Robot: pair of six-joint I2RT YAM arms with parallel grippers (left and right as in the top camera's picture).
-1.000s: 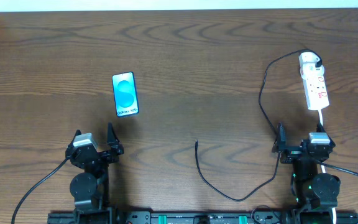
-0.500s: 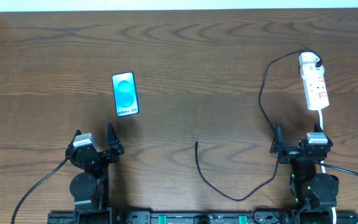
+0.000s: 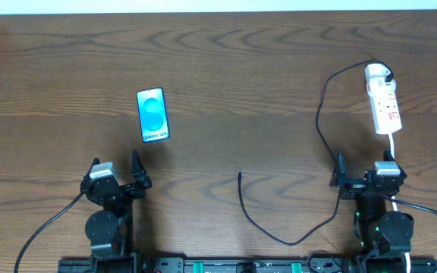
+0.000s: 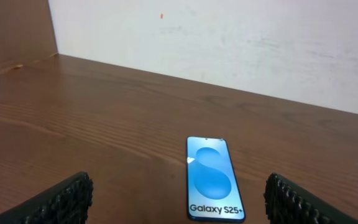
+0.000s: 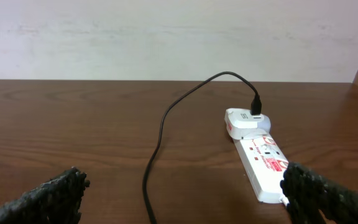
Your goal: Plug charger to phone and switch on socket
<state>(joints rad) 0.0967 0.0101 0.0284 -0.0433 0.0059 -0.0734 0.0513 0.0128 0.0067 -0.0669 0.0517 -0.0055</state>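
Observation:
The phone lies flat at the left, blue screen up; in the left wrist view it lies just ahead of the open jaws. My left gripper is open and empty, on the near side of the phone. The socket lies at the far right with the white adapter plugged in at its far end. The charger cable loops left and down to its free plug end at the table's middle. My right gripper is open and empty, near the socket's close end.
The socket's white cord runs toward the right arm's base. A white wall borders the table's far edge. The black cable passes close by the right gripper's left finger.
My right gripper has shifted slightly left. The left arm, phone, cable and socket have not moved.

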